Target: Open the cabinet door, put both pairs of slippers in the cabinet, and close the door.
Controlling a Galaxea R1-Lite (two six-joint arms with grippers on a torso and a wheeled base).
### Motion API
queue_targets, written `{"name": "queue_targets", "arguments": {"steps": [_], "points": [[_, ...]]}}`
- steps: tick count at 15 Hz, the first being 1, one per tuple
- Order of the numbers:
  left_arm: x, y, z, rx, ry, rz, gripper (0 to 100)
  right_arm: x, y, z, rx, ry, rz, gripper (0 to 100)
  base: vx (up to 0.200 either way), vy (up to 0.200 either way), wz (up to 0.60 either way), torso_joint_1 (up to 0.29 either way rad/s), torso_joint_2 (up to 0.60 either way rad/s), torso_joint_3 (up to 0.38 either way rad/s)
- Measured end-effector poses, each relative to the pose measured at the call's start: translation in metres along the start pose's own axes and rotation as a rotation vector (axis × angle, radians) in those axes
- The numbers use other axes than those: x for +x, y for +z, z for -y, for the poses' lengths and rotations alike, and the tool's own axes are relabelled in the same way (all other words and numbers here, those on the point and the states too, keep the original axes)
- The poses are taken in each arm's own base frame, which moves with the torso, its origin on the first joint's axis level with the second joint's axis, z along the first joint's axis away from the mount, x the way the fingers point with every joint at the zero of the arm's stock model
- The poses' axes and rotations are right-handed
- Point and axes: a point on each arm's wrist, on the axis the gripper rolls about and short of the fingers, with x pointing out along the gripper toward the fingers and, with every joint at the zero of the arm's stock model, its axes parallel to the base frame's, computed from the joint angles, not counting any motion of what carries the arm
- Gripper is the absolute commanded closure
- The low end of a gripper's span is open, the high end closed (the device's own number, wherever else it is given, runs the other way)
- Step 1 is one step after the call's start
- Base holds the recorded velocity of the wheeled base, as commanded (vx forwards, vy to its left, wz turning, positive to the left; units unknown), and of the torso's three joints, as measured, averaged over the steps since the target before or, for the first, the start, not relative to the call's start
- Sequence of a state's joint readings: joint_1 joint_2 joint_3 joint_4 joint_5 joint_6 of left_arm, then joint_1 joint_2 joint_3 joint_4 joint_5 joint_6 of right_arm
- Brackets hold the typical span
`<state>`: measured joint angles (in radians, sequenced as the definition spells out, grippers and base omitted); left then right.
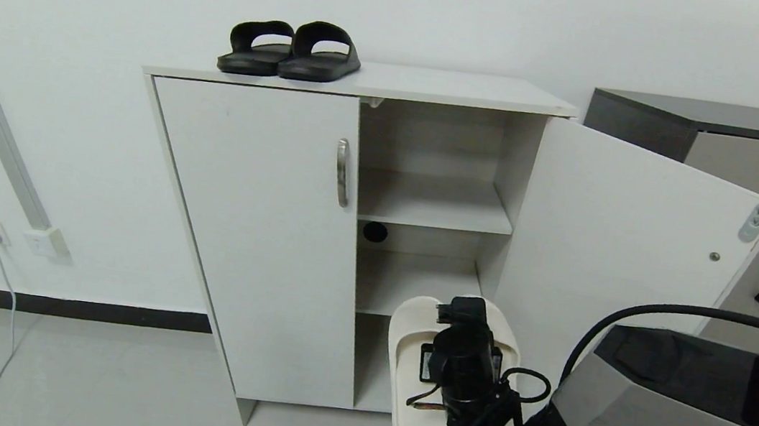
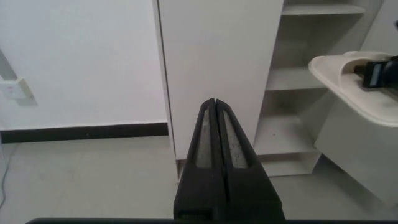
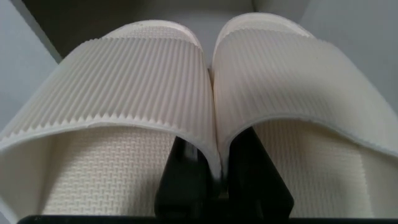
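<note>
— Right gripper up close: I've got it pinching the white slippers by their inner straps, low in front of the open bay. Which shelf?
— Middle shelf, I'd say. Keep the pair level, ease it far in, stay off the open door.
— Copy. Left gripper is pressed together, empty. Black slippers sit on the cabinet top.

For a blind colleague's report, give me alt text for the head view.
The right gripper holds a pair of white slippers in front of a white cabinet whose right door stands open. Black slippers sit on the cabinet's top.
</note>
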<state>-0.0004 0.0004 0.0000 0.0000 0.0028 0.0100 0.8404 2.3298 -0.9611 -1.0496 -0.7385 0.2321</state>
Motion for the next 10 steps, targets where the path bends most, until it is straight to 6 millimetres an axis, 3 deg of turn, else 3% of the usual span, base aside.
{"name": "queue_targets", "arguments": {"steps": [10], "points": [[0.000, 0.000, 0.000, 0.005, -0.005, 0.000, 100, 0.009, -0.012, -0.016, 0.011, 0.023, 0.020, 100, 0.000, 0.000, 0.00, 0.000, 0.00, 0.000]]}}
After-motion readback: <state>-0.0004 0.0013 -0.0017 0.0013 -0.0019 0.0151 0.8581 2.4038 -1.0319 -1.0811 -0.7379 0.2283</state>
